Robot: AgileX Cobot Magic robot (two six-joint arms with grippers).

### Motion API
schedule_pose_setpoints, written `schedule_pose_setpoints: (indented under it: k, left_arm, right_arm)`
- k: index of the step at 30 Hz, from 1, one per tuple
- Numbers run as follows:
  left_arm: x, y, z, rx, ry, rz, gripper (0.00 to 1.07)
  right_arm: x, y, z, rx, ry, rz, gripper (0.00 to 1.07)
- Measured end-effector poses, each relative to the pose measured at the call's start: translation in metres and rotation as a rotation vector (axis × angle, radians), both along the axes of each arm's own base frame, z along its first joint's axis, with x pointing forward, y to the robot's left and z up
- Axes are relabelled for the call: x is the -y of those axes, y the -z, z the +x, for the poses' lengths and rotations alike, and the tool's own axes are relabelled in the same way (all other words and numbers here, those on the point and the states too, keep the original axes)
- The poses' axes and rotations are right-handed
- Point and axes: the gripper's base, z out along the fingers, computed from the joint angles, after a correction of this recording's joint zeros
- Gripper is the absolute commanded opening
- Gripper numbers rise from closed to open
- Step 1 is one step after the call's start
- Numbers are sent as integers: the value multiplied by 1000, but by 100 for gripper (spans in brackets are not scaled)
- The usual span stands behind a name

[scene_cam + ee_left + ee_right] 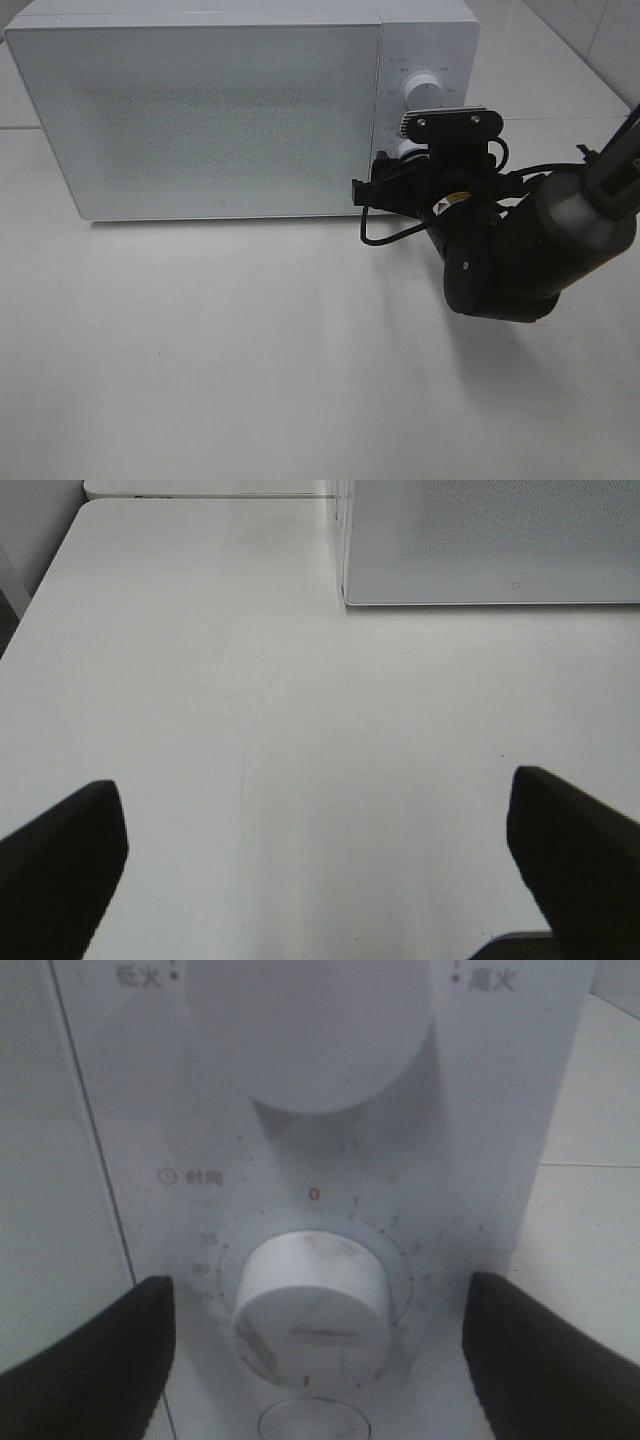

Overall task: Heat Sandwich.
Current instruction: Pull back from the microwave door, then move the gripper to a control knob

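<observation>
The sandwich is out of view. The white microwave stands at the back of the table with its door shut. My right gripper is open in front of the control panel. Its two dark fingers stand on either side of the lower timer knob without touching it. Above that is the larger power knob. In the exterior view the right arm reaches in from the right and covers the lower knob. My left gripper is open over bare white table, with nothing between its fingers.
The white table spreads out in front of the microwave. The microwave's lower front corner shows in the left wrist view, far from the left fingers. A black cable loops below the right wrist.
</observation>
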Motion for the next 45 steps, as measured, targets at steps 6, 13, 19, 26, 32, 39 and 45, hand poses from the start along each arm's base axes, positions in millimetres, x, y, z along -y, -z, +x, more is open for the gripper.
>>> schedule_pose_setpoints:
  k: [6,13,19,26,32,39,45]
  left_arm:
    - [0,0,0,0,0,0,98]
    - [0,0,0,0,0,0,98]
    - [0,0,0,0,0,0,98]
    - [0,0,0,0,0,0,98]
    - [0,0,0,0,0,0,98]
    - [0,0,0,0,0,0,98]
    - [0,0,0,0,0,0,98]
  right_arm:
    - [0,0,0,-1,4,1,66]
    - [0,0,0,2,1,1,34]
    - [-1,-1,1,5,-3,-2,8]
    - [-1,-1,1,8,-2,-2,10]
    - [-1,-1,1,9,-2,-2,11]
    - [-1,-2,1,11,2,14,11]
    - [-1,-1,1,3,33,176,11]
